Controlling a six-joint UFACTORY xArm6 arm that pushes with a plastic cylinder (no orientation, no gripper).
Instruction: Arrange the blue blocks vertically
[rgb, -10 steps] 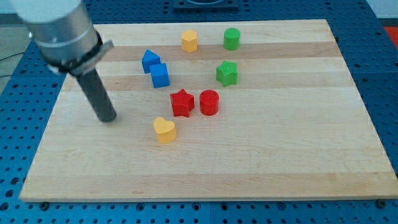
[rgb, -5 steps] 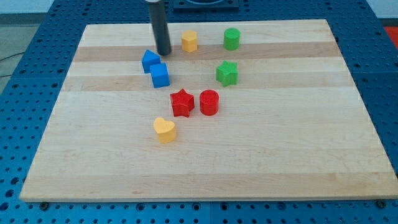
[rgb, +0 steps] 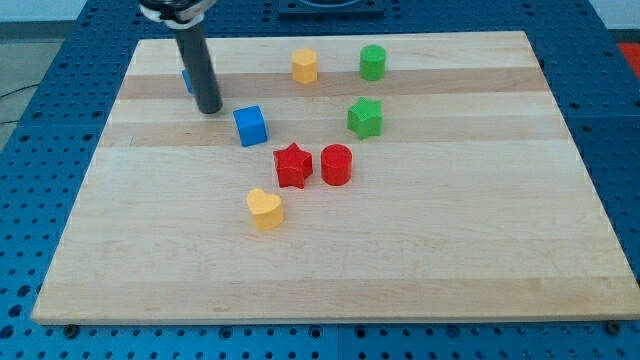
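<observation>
Near the view's top left corner of the wooden surface (rgb: 480, 250), my tip (rgb: 209, 109) stood just to the right of a blue block (rgb: 186, 80) that was mostly hidden behind the rod, so its shape could not be made out. As for the tool, it is a bare rod with nothing to spread or pinch, and whether the tip was touching that hidden block could not be told. A blue cube (rgb: 250, 126) sat just below and to the right of the tip, apart from it. The two blue pieces lay on a slant, not one above the other. The chief risk, as I judged it, was that the hidden block sat close to the surface's left edge; a further shove leftward could send it off. A push from the wrong side would widen the slant. The cube also had a red star (rgb: 293, 165) close below it, with a red cylinder (rgb: 337, 164) beside that, so driving the cube downward might knock them. A yellow heart (rgb: 265, 208) lay further down, while a yellow block (rgb: 305, 66) and two green blocks (rgb: 373, 61) (rgb: 365, 117) stood well clear to the right.
</observation>
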